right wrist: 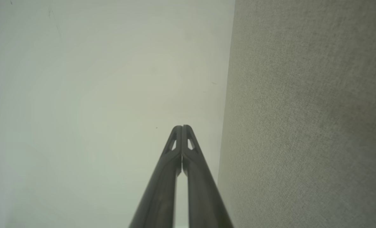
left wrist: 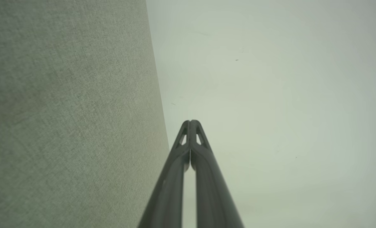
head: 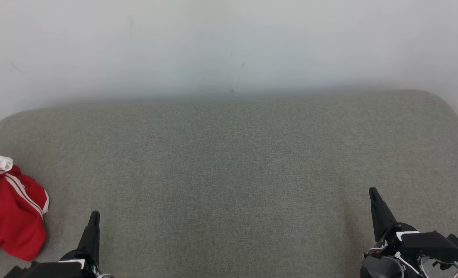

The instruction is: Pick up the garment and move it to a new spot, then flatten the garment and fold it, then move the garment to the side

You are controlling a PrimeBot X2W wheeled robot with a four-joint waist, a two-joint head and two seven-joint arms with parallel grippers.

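Left pincer (head: 94, 214): clenched, fingertips pressed together, nothing held (confirmed in its wrist view).
Right pincer (head: 372, 190): clenched likewise, empty, at lower right.
Garment (head: 9, 216): red with white stripes, crumpled at the left edge of the grey upholstered surface (head: 229, 173), near the left pincer, not touching.
Backdrop: pale wall (head: 229, 46).

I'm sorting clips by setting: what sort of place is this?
Probably a plain indoor room set up for folding clothes: a broad grey fabric-covered surface with rounded corners stands against a bare white wall, and a crumpled red garment with white stripes lies at its left edge.
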